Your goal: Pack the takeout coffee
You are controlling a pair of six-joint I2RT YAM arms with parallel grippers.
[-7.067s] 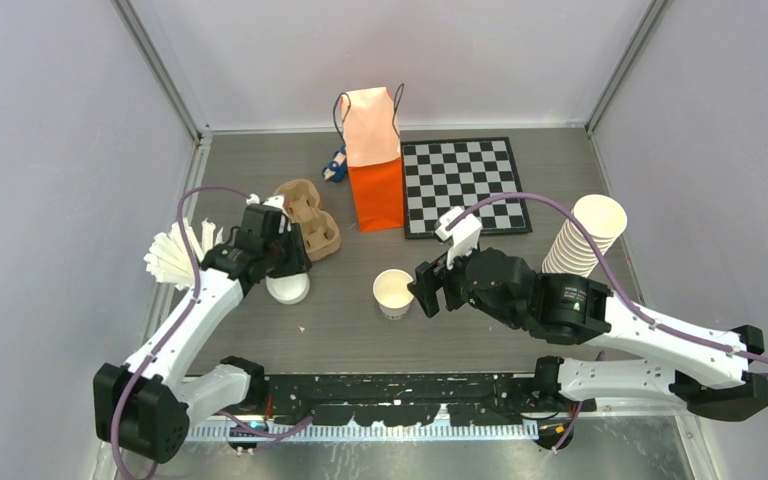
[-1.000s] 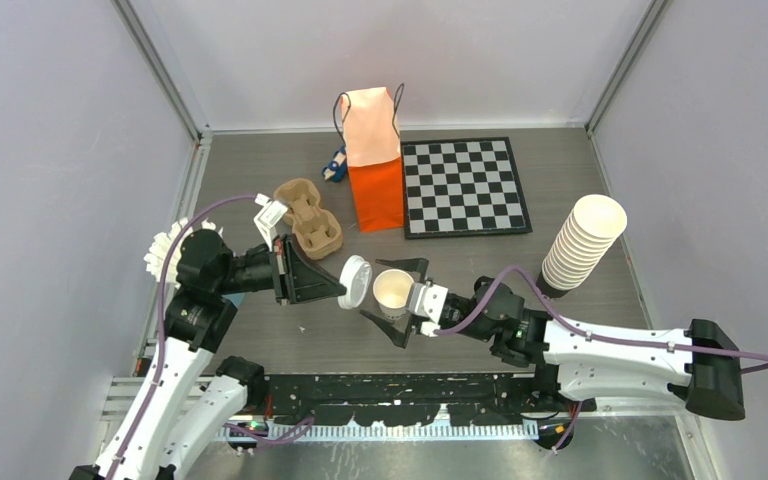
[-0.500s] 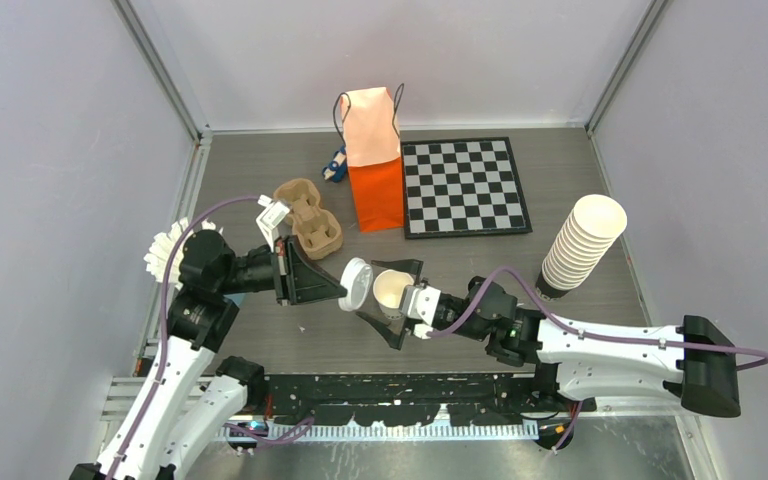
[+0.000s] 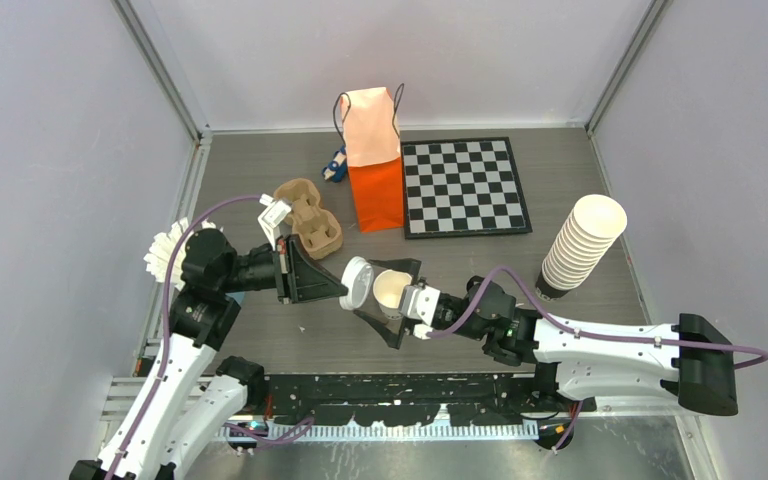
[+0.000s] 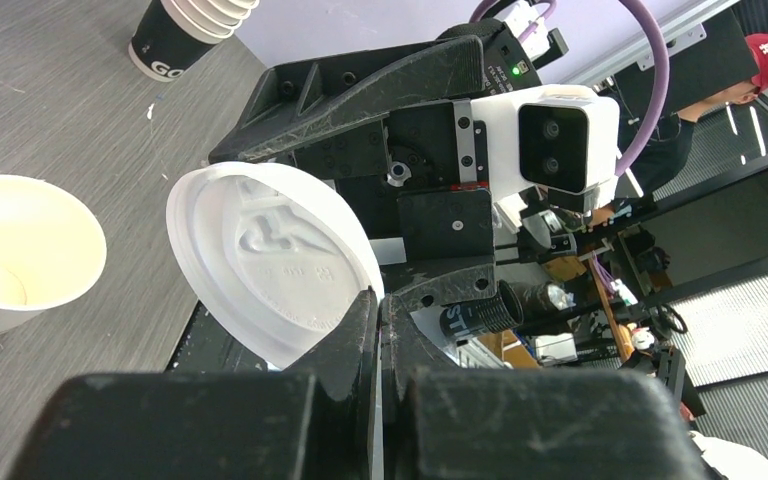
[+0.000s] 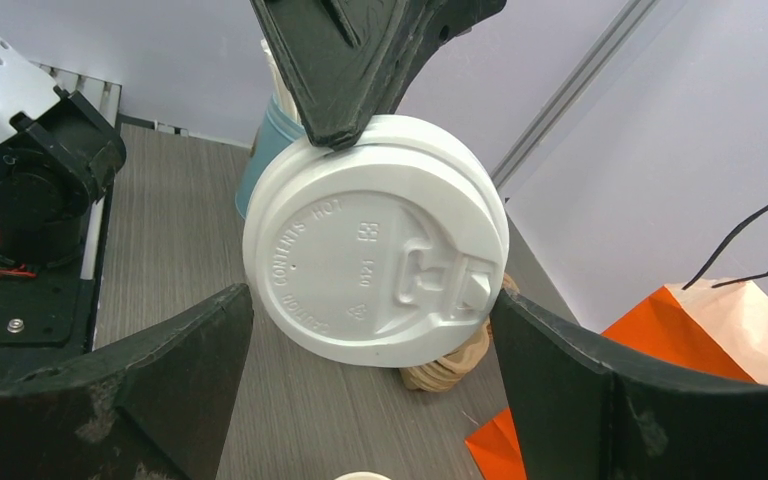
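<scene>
Honestly, the sketchy bit here is the lid (image 6: pixel 375 265). The left tool (image 5: pixel 375 300) is clamped shut on just a sliver of its rim, holding it up on edge in the air. The right tool (image 4: pixel 370 290) has its jaws spread wide, one either side of the lid and touching nothing. Looks like a handover or a regrip to me. If the right one squeezes across the full width, thin plastic like that could buckle or pop out sideways. If the left lets go too early, the lid drops and probably rolls off somewhere on the surface (image 4: pixel 460 260). A rim pinch that small could also let it swivel the moment anything nudges it. The cup (image 4: pixel 393 290) is standing upright and uncovered on the surface, well below the lid and the right tool's fingers. A low sweep from that arm could tip it, and I can't tell if there's liquid in it. The orange bag (image 4: pixel 375 180) is well back, so packing hasn't started.
</scene>
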